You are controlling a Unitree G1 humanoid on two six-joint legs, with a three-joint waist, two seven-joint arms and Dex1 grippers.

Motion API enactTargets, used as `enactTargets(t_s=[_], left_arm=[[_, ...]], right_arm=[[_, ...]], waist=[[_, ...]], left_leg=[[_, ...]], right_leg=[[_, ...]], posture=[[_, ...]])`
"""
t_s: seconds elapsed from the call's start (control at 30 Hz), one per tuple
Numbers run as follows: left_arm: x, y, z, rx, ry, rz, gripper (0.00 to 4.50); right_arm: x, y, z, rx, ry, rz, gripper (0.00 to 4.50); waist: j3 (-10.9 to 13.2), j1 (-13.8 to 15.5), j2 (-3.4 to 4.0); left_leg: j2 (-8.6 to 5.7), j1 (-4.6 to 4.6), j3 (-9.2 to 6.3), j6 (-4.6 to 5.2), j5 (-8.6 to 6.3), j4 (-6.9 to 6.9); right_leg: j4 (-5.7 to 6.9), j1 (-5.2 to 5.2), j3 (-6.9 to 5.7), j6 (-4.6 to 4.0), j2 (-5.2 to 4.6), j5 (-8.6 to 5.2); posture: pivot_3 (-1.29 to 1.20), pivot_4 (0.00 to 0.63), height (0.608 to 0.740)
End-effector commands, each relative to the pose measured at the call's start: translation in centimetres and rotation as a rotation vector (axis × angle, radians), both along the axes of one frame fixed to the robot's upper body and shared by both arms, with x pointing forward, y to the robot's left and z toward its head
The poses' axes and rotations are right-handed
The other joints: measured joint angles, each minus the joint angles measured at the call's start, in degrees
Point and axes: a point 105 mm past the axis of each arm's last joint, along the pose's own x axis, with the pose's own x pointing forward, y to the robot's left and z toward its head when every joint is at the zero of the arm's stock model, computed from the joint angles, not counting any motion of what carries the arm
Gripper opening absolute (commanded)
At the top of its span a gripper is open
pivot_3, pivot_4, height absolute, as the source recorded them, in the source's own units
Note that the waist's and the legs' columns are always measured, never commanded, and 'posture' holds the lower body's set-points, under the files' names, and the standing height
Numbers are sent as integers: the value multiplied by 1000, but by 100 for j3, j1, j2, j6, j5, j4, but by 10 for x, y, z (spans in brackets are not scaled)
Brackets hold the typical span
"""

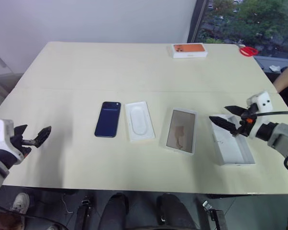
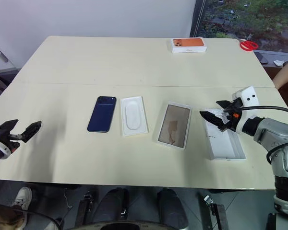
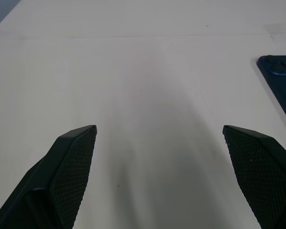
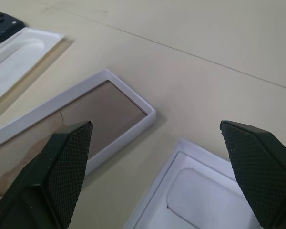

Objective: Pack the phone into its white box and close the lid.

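Left gripper (image 1: 32, 137) level over the table's (image 1: 134, 62) near left edge, jaws wide, empty. Right gripper (image 1: 229, 118) angled above the white lid (image 1: 233, 143), jaws wide, empty. Navy phone (image 1: 108, 119) flat mid-table, beside the oval-recessed insert (image 1: 139, 120); shallow white box (image 1: 179, 130) further right, brown-floored. Orange-topped box (image 1: 188, 50) and red scissors (image 1: 248, 50) at the far edge.

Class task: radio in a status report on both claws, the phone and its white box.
Left claw open, empty. Right claw open, above the lid. Phone lies unpacked beside the insert; white box open. Nothing blocking.
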Motion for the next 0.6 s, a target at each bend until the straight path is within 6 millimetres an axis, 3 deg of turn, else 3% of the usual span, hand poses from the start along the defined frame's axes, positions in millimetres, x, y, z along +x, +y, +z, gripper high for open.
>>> enactTargets(t_s=[0.03, 0.4, 0.6], left_arm=[[0, 3, 15, 37, -52, 5, 4456], [-1, -6, 16, 20, -65, -13, 4456], [8, -27, 19, 1, -87, -83, 4456]], right_arm=[[-1, -1, 18, -18, -70, 2, 4472], [0, 1, 23, -27, -74, 19, 4472], [0, 10, 27, -34, -87, 46, 4472]], waist=[[0, -8, 0], [0, -3, 0], [0, 5, 0]], left_leg=[[0, 0, 0, 0, 0, 0], [1, 0, -1, 0, 0, 0], [0, 0, 0, 0, 0, 1]], right_leg=[[0, 0, 0, 0, 0, 0], [0, 0, 0, 0, 0, 0], [0, 1, 0, 0, -1, 0]], posture=[[0, 150, 740], [0, 150, 740], [0, 150, 740]])
